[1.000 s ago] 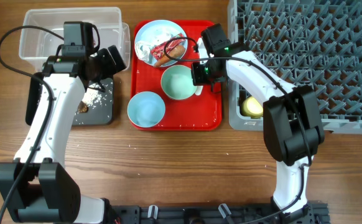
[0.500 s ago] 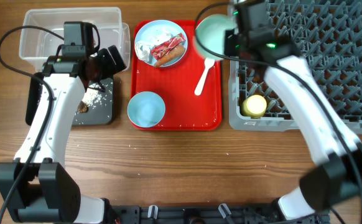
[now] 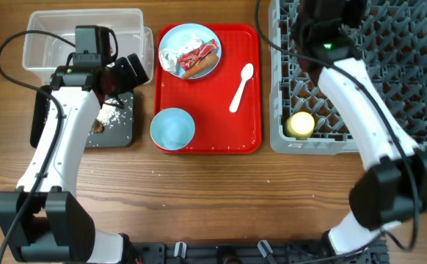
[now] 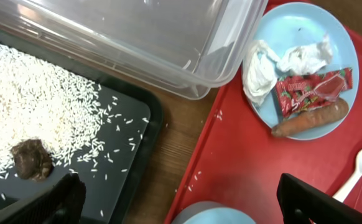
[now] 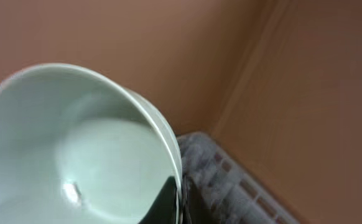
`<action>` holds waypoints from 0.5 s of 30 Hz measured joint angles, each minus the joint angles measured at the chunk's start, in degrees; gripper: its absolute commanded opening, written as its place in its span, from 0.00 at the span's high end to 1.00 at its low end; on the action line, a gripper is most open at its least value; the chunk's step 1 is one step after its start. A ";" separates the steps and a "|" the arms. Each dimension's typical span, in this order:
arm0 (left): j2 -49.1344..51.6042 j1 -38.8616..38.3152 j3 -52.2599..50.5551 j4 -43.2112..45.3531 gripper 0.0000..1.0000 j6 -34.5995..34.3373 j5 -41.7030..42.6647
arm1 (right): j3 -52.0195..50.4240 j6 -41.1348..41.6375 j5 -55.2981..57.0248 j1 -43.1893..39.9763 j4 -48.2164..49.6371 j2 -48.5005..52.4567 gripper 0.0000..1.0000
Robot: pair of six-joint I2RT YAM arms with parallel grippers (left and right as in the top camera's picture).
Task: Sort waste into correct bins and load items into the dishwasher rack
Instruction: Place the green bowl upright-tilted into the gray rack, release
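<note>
Left arm (image 3: 56, 139) bent with left fingers (image 4: 60, 199) spread wide; right arm (image 3: 366, 110) stretched far forward, right fingers (image 5: 168, 196) clamped.

We find only one printed thing: the red wrapper (image 4: 311, 91) on the blue plate (image 4: 349, 43) carries pale lettering across its middle, perhaps a brand name, but it is too blurred for us to read.

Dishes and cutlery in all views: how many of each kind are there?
Plate: 1
Bowls: 2 (light blue bowl, pale green bowl)
Cup: 1
Spoon: 1
Total: 5
</note>
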 measured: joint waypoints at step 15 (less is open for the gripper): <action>0.00 0.00 0.00 -0.09 0.00 0.00 0.00 | -0.07 -38.99 3.02 0.44 23.78 20.65 0.96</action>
